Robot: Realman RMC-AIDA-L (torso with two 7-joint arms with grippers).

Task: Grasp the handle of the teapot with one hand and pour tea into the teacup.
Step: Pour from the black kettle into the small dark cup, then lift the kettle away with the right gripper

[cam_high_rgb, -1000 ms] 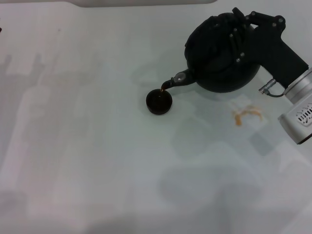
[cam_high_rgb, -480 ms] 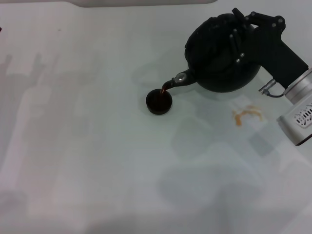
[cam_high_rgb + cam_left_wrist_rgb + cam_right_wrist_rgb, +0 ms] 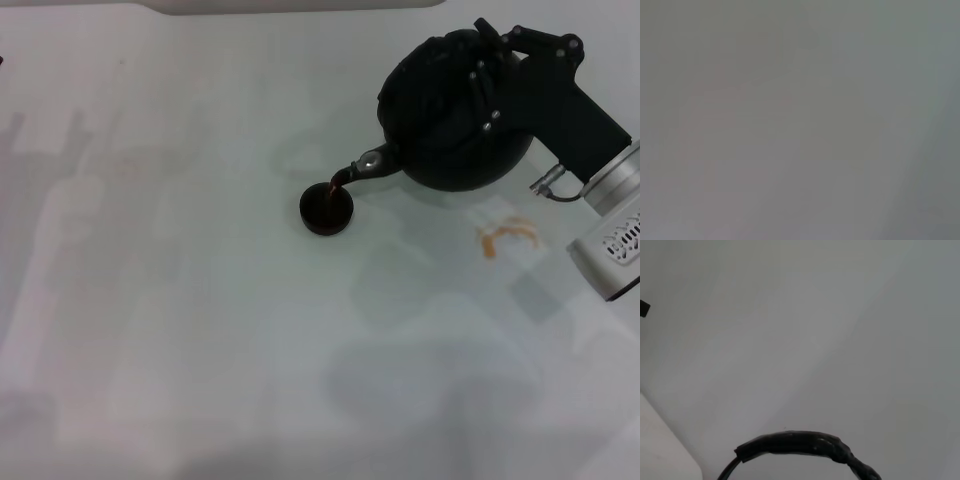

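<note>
The black teapot (image 3: 440,130) is held off the table at the far right and tilted to the left. Its pale-tipped spout (image 3: 358,168) points down over the tiny dark teacup (image 3: 327,210). A thin stream of tea (image 3: 338,185) runs from the spout into the cup, which holds dark liquid. My right gripper (image 3: 487,75) is shut on the teapot's handle, which its black fingers mostly hide in the head view. The ribbed handle (image 3: 800,444) shows as an arc in the right wrist view. The left gripper is out of view.
An amber tea smear (image 3: 505,235) lies on the white table (image 3: 200,300) to the right of the cup, below the teapot. A pale object's edge (image 3: 300,5) runs along the far side. The left wrist view shows only a blank grey surface.
Almost nothing has moved. The teapot stays tilted over the teacup and the stream keeps running into it.
</note>
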